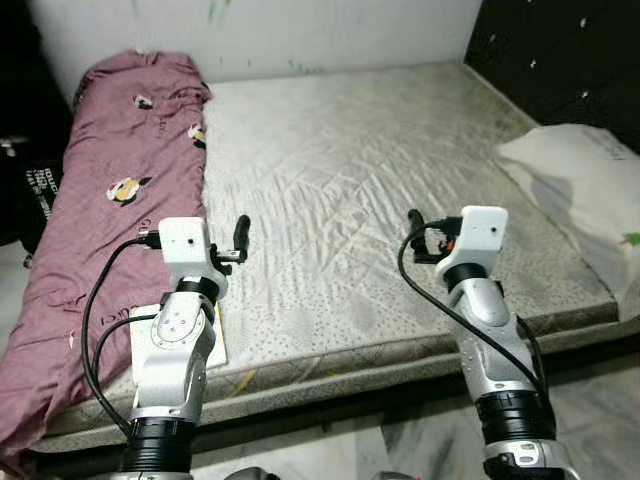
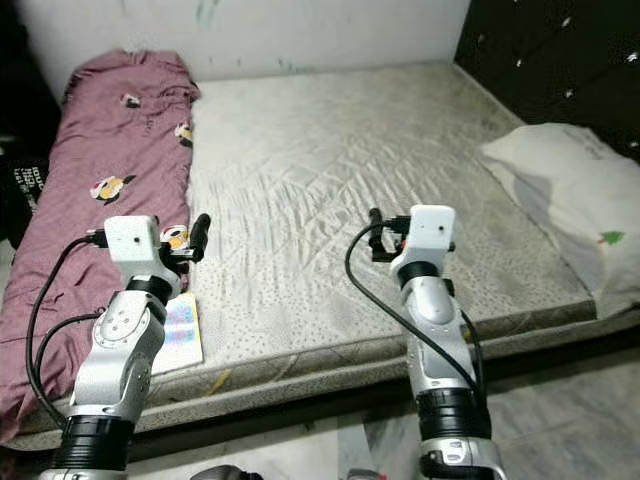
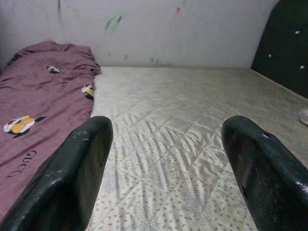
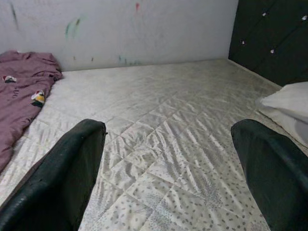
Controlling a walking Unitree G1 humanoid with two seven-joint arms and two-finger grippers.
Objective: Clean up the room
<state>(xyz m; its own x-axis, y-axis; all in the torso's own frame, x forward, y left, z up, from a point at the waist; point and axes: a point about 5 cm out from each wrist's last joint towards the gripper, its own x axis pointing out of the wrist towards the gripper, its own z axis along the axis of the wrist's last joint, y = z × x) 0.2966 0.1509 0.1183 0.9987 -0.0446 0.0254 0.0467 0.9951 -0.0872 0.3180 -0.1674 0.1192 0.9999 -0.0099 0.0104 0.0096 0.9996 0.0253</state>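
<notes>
A maroon blanket (image 1: 110,200) with cartoon prints lies crumpled along the left side of the bare quilted mattress (image 1: 350,150). A white pillow (image 1: 585,190) rests at the right edge, partly hanging off. A small colourful booklet (image 2: 185,330) lies at the front left of the mattress, partly under my left arm. My left gripper (image 1: 240,238) hovers above the mattress beside the blanket, open and holding nothing. Over the front middle of the bed, my right gripper (image 1: 415,235) is also open and holds nothing. In the wrist views the left fingers (image 3: 72,178) and right fingers (image 4: 67,173) stand wide apart.
A dark padded headboard (image 1: 560,60) rises at the right and a marked white wall (image 1: 300,30) runs behind the bed. A dark object with lettering (image 1: 40,190) stands left of the bed. Tiled floor (image 1: 600,420) shows in front.
</notes>
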